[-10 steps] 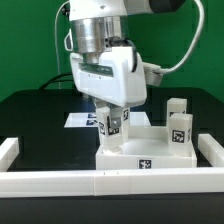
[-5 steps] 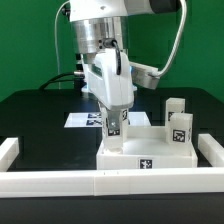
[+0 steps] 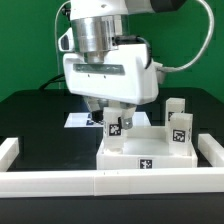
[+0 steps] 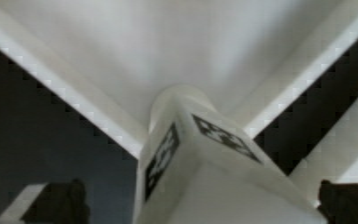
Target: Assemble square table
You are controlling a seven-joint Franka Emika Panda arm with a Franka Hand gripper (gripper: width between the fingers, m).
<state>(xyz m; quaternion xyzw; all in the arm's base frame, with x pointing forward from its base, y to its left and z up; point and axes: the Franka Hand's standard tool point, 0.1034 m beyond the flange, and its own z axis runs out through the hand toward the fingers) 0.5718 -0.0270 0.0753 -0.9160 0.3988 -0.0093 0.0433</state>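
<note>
The square tabletop (image 3: 140, 155) lies flat against the front rail. One white tagged leg (image 3: 115, 127) stands on its near left corner. My gripper (image 3: 113, 122) hangs straight over this leg with its wide side facing the exterior camera. In the wrist view the leg (image 4: 202, 150) rises between my two dark fingertips (image 4: 51, 205), with a dark gap on the left side, so the gripper (image 4: 197, 205) is open around it. The tabletop (image 4: 158, 50) fills the background there. Two more legs (image 3: 181, 130) (image 3: 176, 106) stand at the exterior view's right.
White border rails (image 3: 60, 182) run along the front and both sides (image 3: 8, 150). The marker board (image 3: 78, 119) lies flat behind the tabletop, partly hidden by the hand. Cables hang behind the arm.
The hand has turned about its vertical axis over the leg: angled a second ago, narrow side half a second ago, wide side facing now. The leg stays at the same corner.
</note>
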